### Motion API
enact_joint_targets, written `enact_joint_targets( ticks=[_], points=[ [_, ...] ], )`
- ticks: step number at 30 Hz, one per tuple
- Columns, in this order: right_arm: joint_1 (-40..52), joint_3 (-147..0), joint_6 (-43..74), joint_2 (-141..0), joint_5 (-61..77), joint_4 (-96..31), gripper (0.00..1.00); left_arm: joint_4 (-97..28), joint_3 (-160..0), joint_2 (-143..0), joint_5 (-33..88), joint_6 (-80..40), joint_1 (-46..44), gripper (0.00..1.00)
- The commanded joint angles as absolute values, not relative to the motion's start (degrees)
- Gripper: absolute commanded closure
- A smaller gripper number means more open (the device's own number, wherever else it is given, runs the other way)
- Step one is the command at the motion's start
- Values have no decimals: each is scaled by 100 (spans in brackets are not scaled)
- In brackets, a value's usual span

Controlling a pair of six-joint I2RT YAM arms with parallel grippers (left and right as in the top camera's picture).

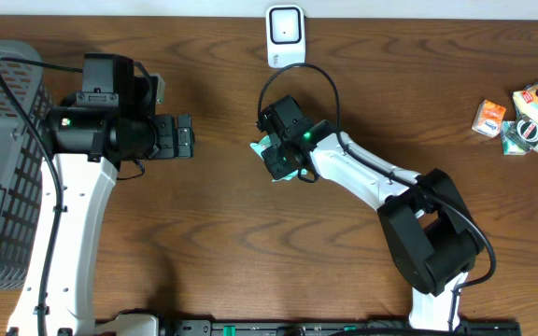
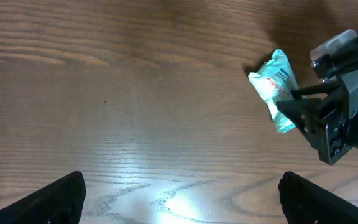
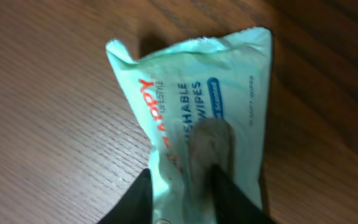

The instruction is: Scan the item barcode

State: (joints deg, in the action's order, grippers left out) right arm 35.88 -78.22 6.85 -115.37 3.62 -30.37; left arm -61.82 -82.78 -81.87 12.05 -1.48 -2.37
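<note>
The wipes pack (image 1: 261, 146) (image 2: 275, 87) (image 3: 191, 93) lies on the wooden surface (image 1: 213, 233), near the white scanner (image 1: 285, 35) on its robot-ward side; the right jaws straddle the pack's end, one finger (image 3: 211, 152) over its top, but I cannot tell whether they clamp it; the left jaws, farther from the scanner, stand spread wide, empty.

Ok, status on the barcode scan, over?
Left gripper open, empty. Right gripper fingers over the flushable wipes pack at one end. Scanner at the far edge, nothing between it and the pack.
</note>
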Motion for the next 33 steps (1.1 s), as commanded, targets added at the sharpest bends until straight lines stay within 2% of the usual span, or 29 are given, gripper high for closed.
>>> enact_joint_targets(
  ticks=[1,5,14,17,19,28,33],
  points=[
    [3616,-7902,458,-11528,626,-3002,72,-6211,-8256,-8200,1192,-134,-255,2],
    [3616,-7902,460,-11528,1149,-2884,62,-6211,-8256,-8200,1192,-134,-255,2],
    [3642,-7861,178,-11806,1081,-2818,61,-6211,-8256,-8200,1192,-134,-255,2],
    [3642,-7861,187,-12042,1090,-2801,73,-6211,-8256,-8200,1192,-134,-255,3],
    [3640,-7861,259,-12112,1092,-2797,99,-6211,-8256,-8200,1192,-134,-255,2],
    [3404,-8029,1516,-11775,1116,-2502,99,-6211,-8256,-8200,1192,-134,-255,2],
    [3052,-8060,1584,-11360,1114,-2073,99,-6211,-8256,-8200,1192,-134,-255,2]
  ],
)
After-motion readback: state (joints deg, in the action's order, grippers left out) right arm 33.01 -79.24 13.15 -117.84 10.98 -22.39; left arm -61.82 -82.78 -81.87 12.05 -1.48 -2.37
